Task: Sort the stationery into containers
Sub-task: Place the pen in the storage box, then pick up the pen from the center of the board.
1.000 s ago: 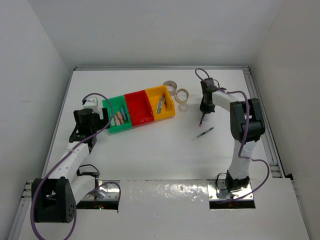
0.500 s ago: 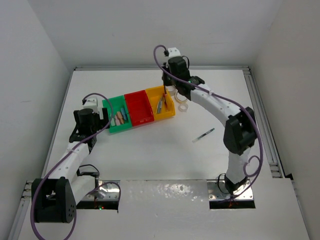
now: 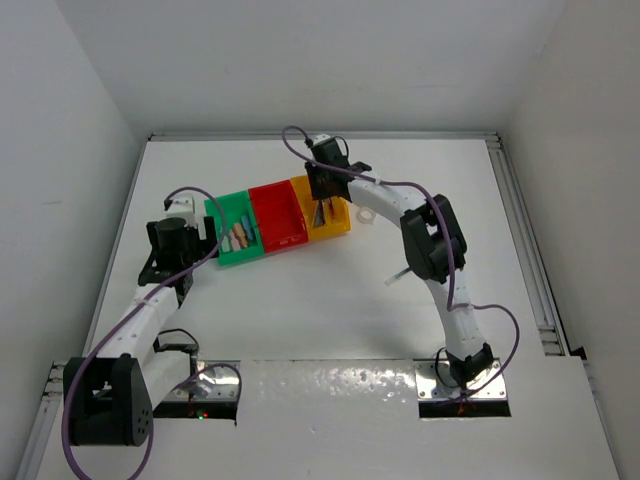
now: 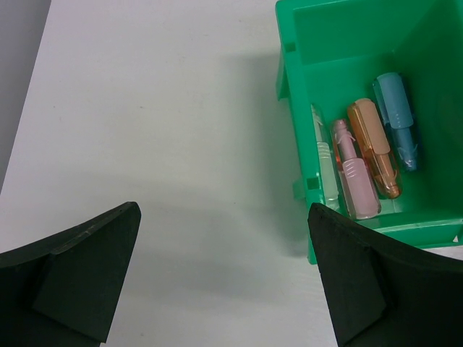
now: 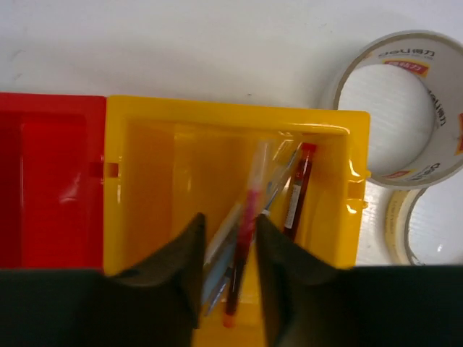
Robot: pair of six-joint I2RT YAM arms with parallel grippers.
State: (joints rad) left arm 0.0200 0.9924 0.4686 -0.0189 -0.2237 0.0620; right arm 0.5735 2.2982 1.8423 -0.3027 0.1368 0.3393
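Observation:
The containers stand joined in a row: green bin (image 3: 213, 212), red bin (image 3: 278, 216), yellow bin (image 3: 342, 224). My right gripper (image 3: 322, 196) hovers over the yellow bin (image 5: 137, 116), jaws a little apart. A red-accented pen (image 5: 247, 217) shows blurred between the fingers, thinner than the gap, with other pens (image 5: 296, 189) lying in the bin. My left gripper (image 4: 223, 210) is open and empty over bare table beside the green bin (image 4: 289, 79), which holds blue (image 4: 396, 116), orange (image 4: 372, 144) and pink (image 4: 354, 177) highlighter pens.
Three tape rolls (image 5: 405, 45) (image 5: 396, 224) lie on the table just beyond the yellow bin. One pen (image 3: 394, 279) lies on the table, partly hidden by the right arm. White walls enclose the table on three sides.
The right arm swung left from the table's right side, carrying the red-accented pen, to above the yellow bin. The left arm has not moved.

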